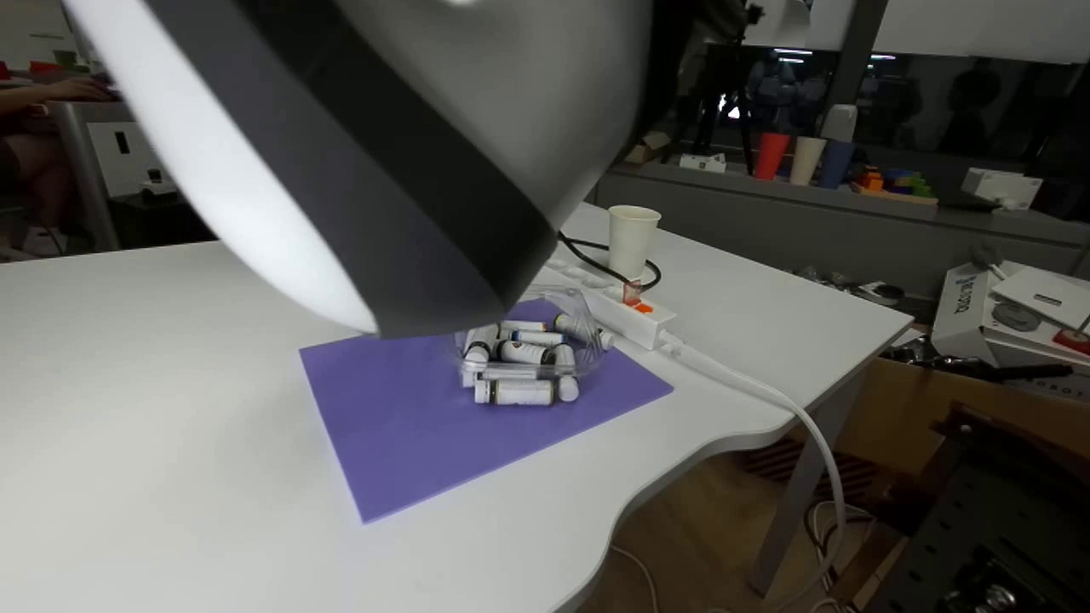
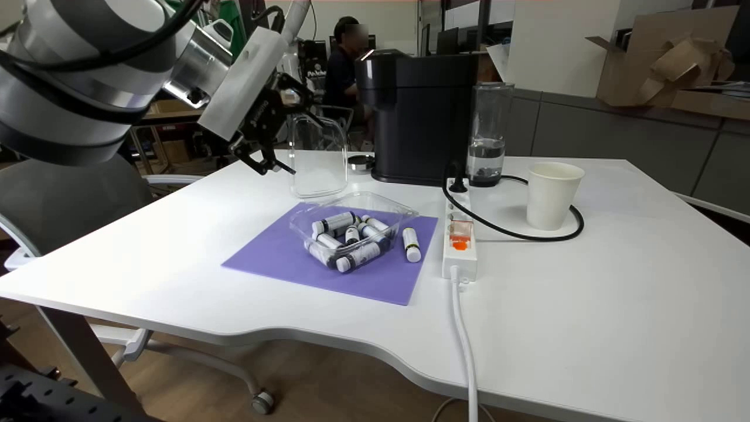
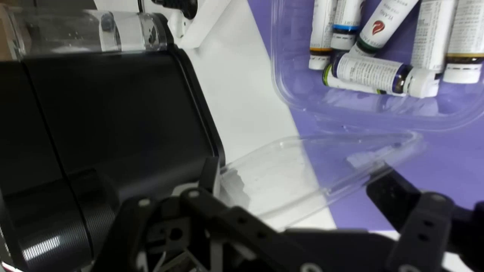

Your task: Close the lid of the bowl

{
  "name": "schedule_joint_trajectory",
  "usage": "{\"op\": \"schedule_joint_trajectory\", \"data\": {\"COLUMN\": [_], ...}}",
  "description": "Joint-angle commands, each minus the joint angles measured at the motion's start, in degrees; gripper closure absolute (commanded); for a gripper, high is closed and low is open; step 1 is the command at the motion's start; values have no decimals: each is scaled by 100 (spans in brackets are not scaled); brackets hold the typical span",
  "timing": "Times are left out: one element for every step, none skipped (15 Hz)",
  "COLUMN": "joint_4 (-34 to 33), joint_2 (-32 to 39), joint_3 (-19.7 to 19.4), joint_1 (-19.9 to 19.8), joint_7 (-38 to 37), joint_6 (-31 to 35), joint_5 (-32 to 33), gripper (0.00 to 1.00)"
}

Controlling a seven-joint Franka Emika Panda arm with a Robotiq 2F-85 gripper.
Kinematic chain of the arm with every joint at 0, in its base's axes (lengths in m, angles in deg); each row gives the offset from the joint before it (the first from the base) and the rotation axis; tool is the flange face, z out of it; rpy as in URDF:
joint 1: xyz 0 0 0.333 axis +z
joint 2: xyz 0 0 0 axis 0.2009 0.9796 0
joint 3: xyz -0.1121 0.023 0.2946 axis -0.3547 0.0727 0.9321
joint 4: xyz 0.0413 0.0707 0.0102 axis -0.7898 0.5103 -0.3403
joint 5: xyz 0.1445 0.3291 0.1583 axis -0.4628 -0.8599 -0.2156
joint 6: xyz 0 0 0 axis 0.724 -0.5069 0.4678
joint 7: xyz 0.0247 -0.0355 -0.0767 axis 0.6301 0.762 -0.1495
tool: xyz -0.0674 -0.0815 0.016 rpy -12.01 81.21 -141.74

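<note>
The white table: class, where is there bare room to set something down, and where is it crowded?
Free in an exterior view: the table right of the power strip, nearer than the black cable; also the left part of the purple mat. Crowded: the mat's middle and right, with bowl and loose bottle, and behind it, with lid, fingers and black machine.

Space above bowl [image 2: 381, 205] open; in an exterior view, worktop [image 2: 170, 264] free left of mat [image 2: 284, 261], power strip [image 2: 460, 262] obstructs right, black machine [image 2: 425, 123] behind.
</note>
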Motion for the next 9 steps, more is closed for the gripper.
{"op": "schedule_joint_trajectory", "data": {"joint_4": [401, 459, 507, 523, 532, 522, 510, 493, 480], "joint_2": [-676, -849, -1050, -1228, -1362, -1566, -1745, -1948, -2131], "joint_3": [-209, -230, -246, -282, -291, -251, -195, -105, -5], "joint_1": [-331, -491, -680, -865, -1044, -1316, -1573, -1871, -2173], "joint_7": [-435, -481, -507, -514, -520, -491, -467, -453, -450], "joint_6": [28, 27, 22, 2, 3, 3, 3, 3, 3], "joint_5": [548, 681, 813, 932, 1027, 1171, 1292, 1428, 1562], "gripper": [0, 0, 0, 0, 0, 0, 0, 0, 0]}}
